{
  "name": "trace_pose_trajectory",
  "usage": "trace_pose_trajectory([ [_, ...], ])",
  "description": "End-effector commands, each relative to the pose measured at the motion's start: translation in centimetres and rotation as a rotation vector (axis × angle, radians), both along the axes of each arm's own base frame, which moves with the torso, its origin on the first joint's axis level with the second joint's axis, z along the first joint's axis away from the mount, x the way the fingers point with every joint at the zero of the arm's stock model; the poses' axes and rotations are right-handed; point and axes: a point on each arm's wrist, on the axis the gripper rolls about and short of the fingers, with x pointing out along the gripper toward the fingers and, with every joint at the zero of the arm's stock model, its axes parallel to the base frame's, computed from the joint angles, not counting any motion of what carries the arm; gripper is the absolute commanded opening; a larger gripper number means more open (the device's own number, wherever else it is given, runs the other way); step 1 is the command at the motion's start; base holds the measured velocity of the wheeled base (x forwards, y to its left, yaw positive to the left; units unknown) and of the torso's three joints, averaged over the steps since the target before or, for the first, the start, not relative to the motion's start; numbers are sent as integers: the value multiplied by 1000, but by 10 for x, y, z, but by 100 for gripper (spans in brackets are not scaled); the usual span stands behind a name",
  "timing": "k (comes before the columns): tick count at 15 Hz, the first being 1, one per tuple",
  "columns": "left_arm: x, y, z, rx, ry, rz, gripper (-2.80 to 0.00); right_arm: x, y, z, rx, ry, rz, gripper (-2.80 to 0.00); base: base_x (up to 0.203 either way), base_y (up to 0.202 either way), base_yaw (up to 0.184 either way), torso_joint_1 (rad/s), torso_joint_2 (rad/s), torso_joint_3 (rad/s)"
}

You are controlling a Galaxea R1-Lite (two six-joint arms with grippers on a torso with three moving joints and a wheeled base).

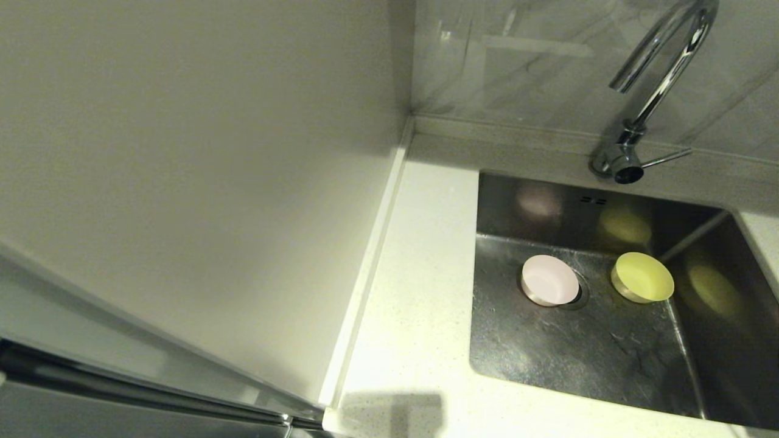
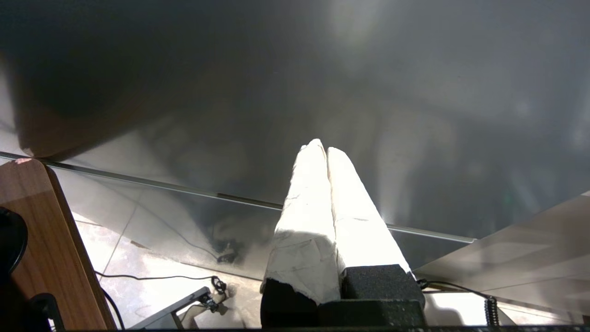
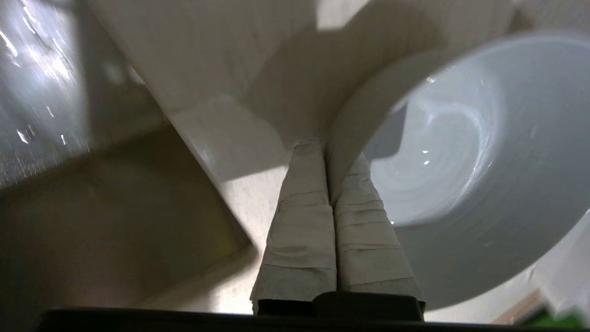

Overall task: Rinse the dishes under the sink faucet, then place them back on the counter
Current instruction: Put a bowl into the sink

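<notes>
In the head view, the sink (image 1: 584, 353) is sitting sunk into the white speckled counter (image 1: 414, 316), close to its back edge, where the raised rim is running along the wall. The pale pink bowl (image 1: 549, 280) is lying on the sink floor right over the drain strainer (image 1: 581, 297), covering most of it. The yellow bowl (image 1: 642, 277) is resting beside it, apart from it, close to the corner where the sink floor is meeting the far side wall, and it is tilting a little. The faucet (image 1: 654, 85) is rising from the counter's back strip behind the sink, its spout curving out over the basin, its thin lever (image 1: 666, 158) sticking out to the side. No water is showing at the spout. Neither arm is appearing here.

In the left wrist view, the left gripper (image 2: 321, 150) is hanging away from the worktop, near a wooden panel (image 2: 41, 240) and a floor with cables, its taped fingers (image 2: 304, 221) pressing together on nothing.

In the right wrist view, the right gripper (image 3: 325, 152) is pinching the rim of the grey-blue bowl (image 3: 461, 152), one taped finger lying inside the wall and one outside. The bowl is sitting over the counter (image 3: 230, 143), just beside the sink's edge, and its inside is glistening with small droplets.
</notes>
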Motion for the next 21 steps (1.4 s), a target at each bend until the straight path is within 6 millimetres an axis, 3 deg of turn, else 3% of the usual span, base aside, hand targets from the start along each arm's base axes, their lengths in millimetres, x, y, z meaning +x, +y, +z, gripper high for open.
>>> trace_pose_trajectory([
  [1, 0, 0, 0, 0, 1, 0, -280, 1, 6, 17, -97, -75, 84, -280, 0, 0, 0, 0, 0, 0],
  [3, 0, 0, -1, 0, 3, 0, -280, 4, 26, 33, -157, -141, 174, -280, 0, 0, 0, 0, 0, 0],
  [6, 0, 0, -1, 0, 3, 0, -280, 7, 82, 52, -206, -218, 343, -280, 0, 0, 0, 0, 0, 0],
  [10, 0, 0, -1, 0, 3, 0, -280, 12, 166, 34, -239, -251, 636, -280, 0, 0, 0, 0, 0, 0],
  [13, 0, 0, -1, 0, 3, 0, -280, 17, 218, 14, -301, -239, 787, -280, 0, 0, 0, 0, 0, 0],
  [15, 0, 0, -1, 0, 3, 0, -280, 28, 234, -4, -312, -180, 804, -280, 0, 0, 0, 0, 0, 0],
  [21, 0, 0, -1, 0, 3, 0, -280, 89, 240, -67, -334, -117, 785, -280, 0, 0, 0, 0, 0, 0],
])
